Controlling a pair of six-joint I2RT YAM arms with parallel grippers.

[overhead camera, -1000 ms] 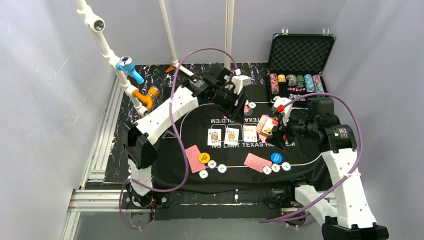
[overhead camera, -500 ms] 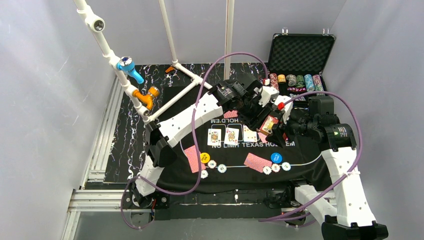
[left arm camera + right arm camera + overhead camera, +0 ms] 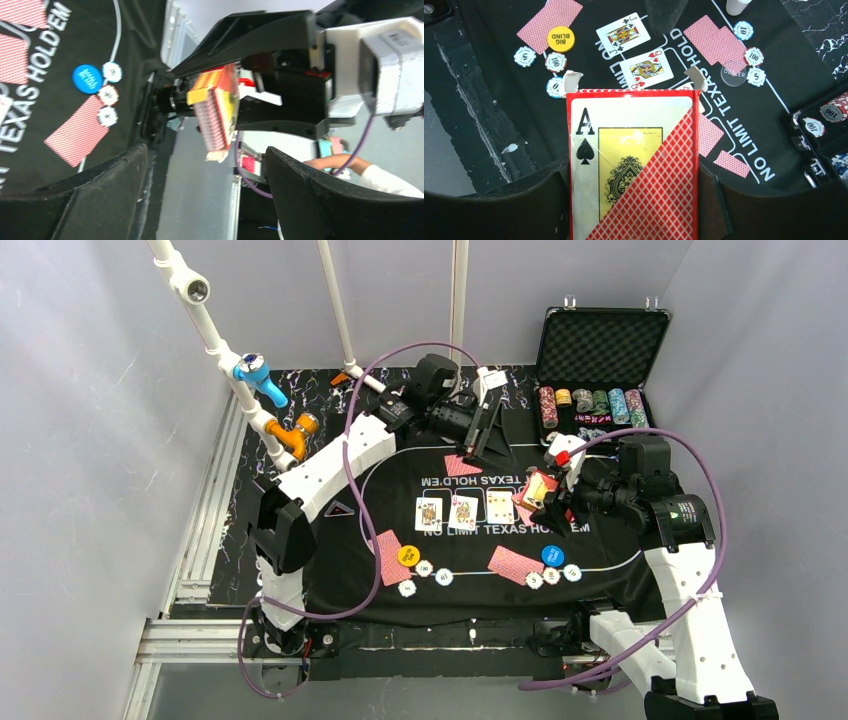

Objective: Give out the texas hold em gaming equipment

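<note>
**Deck box pinched in the right arm's jaws, left jaws spread**

The deck box (image 3: 634, 165), red-bordered with an ace of spades printed on it, is clamped between the two fingers of the right gripper (image 3: 634, 215). In the overhead view it hangs over the black felt mat (image 3: 390, 495), at about 3 o'clock from the mat's middle.

Three face-up cards (image 3: 463, 511) lie in a row at that middle. At 8 o'clock lie the near-left red-backed cards (image 3: 388, 557), with the yellow disc (image 3: 408, 555) at their edge and the left chips (image 3: 424, 568) just beside it. At 5 o'clock lie the near-right red-backed cards (image 3: 515, 564), with the blue disc (image 3: 552, 555) and the right chips (image 3: 552, 576) close by.

At 12 o'clock lie the far red-backed cards (image 3: 462, 466). The right wrist view shows a clear DEALER disc (image 3: 734, 73) beside them.

The left gripper (image 3: 484, 440) hangs over that far spot. Its jaws are spread wide with nothing between them, and its own camera looks across at the deck box.

Beyond the mat, at 1 o'clock, the black case (image 3: 600, 345) stands with its lid up and stacks of chips inside.
</note>
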